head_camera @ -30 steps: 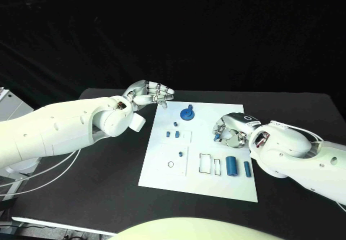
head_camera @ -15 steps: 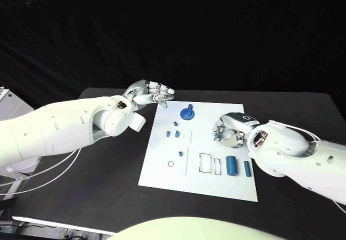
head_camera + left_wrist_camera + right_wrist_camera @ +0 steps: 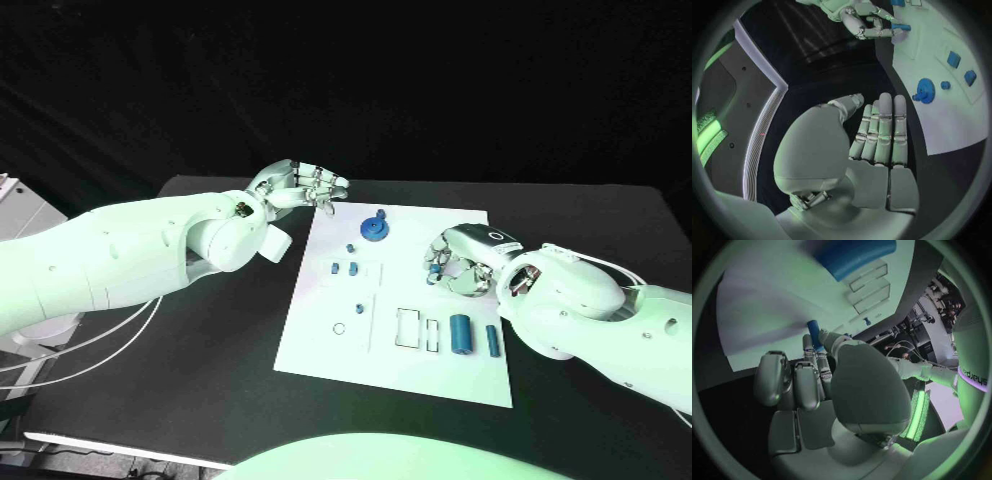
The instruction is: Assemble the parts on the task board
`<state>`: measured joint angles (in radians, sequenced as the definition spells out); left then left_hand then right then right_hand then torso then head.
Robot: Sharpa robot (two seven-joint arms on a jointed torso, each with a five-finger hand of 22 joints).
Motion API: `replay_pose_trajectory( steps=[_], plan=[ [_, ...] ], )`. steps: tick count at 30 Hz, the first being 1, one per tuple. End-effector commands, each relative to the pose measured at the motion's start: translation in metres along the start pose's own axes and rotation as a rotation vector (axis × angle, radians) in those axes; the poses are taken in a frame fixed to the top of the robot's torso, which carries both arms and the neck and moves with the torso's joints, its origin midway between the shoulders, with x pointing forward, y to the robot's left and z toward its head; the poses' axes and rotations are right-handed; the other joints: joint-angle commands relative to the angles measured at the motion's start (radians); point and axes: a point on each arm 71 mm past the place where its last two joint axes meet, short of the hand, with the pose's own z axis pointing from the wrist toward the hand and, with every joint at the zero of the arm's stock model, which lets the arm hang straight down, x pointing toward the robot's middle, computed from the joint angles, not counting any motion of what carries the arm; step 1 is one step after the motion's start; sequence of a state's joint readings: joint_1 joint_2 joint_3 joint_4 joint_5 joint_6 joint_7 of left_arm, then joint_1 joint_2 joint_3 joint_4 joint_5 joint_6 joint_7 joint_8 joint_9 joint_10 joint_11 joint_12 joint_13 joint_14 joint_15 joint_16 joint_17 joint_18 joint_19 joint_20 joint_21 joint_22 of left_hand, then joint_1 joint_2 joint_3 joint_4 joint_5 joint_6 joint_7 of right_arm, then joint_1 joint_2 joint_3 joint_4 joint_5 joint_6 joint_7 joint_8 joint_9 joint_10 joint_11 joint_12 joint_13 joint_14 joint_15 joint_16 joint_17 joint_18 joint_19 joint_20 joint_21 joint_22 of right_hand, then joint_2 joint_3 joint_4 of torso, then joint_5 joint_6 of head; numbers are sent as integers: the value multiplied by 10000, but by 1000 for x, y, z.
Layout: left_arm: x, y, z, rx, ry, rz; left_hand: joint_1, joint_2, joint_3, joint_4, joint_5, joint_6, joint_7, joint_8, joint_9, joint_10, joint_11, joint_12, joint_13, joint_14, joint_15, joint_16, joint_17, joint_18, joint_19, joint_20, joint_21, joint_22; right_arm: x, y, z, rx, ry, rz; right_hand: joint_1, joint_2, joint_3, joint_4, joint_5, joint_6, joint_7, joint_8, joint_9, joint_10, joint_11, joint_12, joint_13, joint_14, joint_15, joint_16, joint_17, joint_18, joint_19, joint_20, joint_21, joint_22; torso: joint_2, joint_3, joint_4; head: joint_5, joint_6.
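The white task board (image 3: 433, 375) lies in the middle of the black table. My right hand (image 3: 462, 263) hovers over the board's right edge and pinches a small blue peg (image 3: 433, 270) at its fingertips; the peg (image 3: 814, 333) shows in the right wrist view too. A round blue knob part (image 3: 374, 230) stands near the board's far end, with small blue pieces (image 3: 343, 268) below it. Two blue cylinders (image 3: 463, 333) lie near the board's right side. My left hand (image 3: 300, 187) hangs off the board's far left corner, holding nothing, its fingers (image 3: 881, 132) side by side.
Two empty rectangular slots (image 3: 420, 329) and a small ring (image 3: 340, 327) sit on the board's near half. Black table (image 3: 202, 340) stretches round the board. A white box (image 3: 26, 215) stands at the far left edge.
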<state>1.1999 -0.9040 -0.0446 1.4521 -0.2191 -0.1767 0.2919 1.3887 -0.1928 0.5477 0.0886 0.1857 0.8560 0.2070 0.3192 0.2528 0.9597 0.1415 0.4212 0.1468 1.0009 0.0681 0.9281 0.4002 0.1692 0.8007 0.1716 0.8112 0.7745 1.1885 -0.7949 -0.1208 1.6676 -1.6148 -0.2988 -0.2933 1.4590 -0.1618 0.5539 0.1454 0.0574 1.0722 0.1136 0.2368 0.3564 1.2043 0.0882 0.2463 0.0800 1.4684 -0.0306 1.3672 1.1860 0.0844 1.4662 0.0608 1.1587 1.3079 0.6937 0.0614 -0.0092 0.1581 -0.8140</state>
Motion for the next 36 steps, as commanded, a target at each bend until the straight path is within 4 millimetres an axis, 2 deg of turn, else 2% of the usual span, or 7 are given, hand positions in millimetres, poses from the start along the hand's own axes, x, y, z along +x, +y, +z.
replay_pose_trajectory(
  steps=[1,8,15,23,26,31,36],
  plan=[
    [2,-1,1,65,141,-120,-65,3,-6,41,-15,-39,8,-25,-8,-56,-4,-5,-6,12,37,-18,12,122,-19,26,-51,-19,-8,7,-4,-227,-376,735,-158,-78,983,-952,20,82,-22,45,18,559,-504,4,618,279,-57,-46,-19,-167,156,-29,-54,1480,7,-7,20,22,-5],
    [1,-1,1,63,120,-123,-52,7,0,36,-10,-41,5,-24,-8,-59,-7,-2,-5,10,33,-17,14,124,-16,26,-59,-25,-22,22,-10,-643,-785,1704,-198,-95,1011,-1018,20,97,-28,69,41,566,-509,-8,639,266,-76,-71,-55,-179,172,-23,18,1507,9,1,-5,90,-28],
    [3,-1,2,87,150,-134,-39,11,5,32,-5,-44,3,-23,-8,-63,-10,1,-5,8,30,-15,17,127,-10,26,-69,-33,-21,58,-6,-1695,-787,2253,-211,-97,1031,-1055,21,105,-28,81,53,568,-511,-18,648,261,-85,-78,-63,-175,168,-19,-5,1505,8,0,-25,181,-79],
    [5,-1,3,123,190,-153,-29,15,10,29,-3,-45,2,-22,-7,-64,-11,4,-4,8,28,-14,19,129,-6,26,-75,-37,9,102,2,-3007,-521,2237,-219,-94,1046,-1079,21,106,-25,85,59,571,-509,-26,653,260,-87,-78,-60,-172,165,-18,-21,1503,5,6,5,241,-131],
    [6,-1,4,126,192,-167,-29,15,10,29,-3,-45,2,-22,-7,-64,-11,4,-4,8,28,-14,19,129,-6,26,-75,-37,24,114,4,-3305,-308,2293,-222,-94,1048,-1084,21,107,-23,87,61,573,-508,-27,655,258,-87,-84,-69,-170,163,-18,-33,1500,14,1,12,306,-148],
    [7,-1,4,111,208,-242,-29,15,10,29,-3,-45,2,-22,-7,-64,-11,4,-4,8,28,-14,19,129,-6,26,-75,-37,42,124,8,-3485,26,2371,-225,-94,1052,-1091,21,106,-21,88,63,573,-506,-29,656,254,-87,-95,-89,-165,157,-18,-61,1494,23,-3,18,383,-187],
    [7,-1,4,97,206,-296,-13,16,13,23,-1,-46,1,-18,-6,-66,-13,12,-2,6,25,-10,23,132,5,25,-89,-48,51,126,11,-3468,318,2209,-229,-94,1059,-1104,21,104,-17,89,65,572,-504,-35,658,258,-86,-84,-67,-162,153,-17,-78,1491,15,-12,6,464,-235]
  ],
)
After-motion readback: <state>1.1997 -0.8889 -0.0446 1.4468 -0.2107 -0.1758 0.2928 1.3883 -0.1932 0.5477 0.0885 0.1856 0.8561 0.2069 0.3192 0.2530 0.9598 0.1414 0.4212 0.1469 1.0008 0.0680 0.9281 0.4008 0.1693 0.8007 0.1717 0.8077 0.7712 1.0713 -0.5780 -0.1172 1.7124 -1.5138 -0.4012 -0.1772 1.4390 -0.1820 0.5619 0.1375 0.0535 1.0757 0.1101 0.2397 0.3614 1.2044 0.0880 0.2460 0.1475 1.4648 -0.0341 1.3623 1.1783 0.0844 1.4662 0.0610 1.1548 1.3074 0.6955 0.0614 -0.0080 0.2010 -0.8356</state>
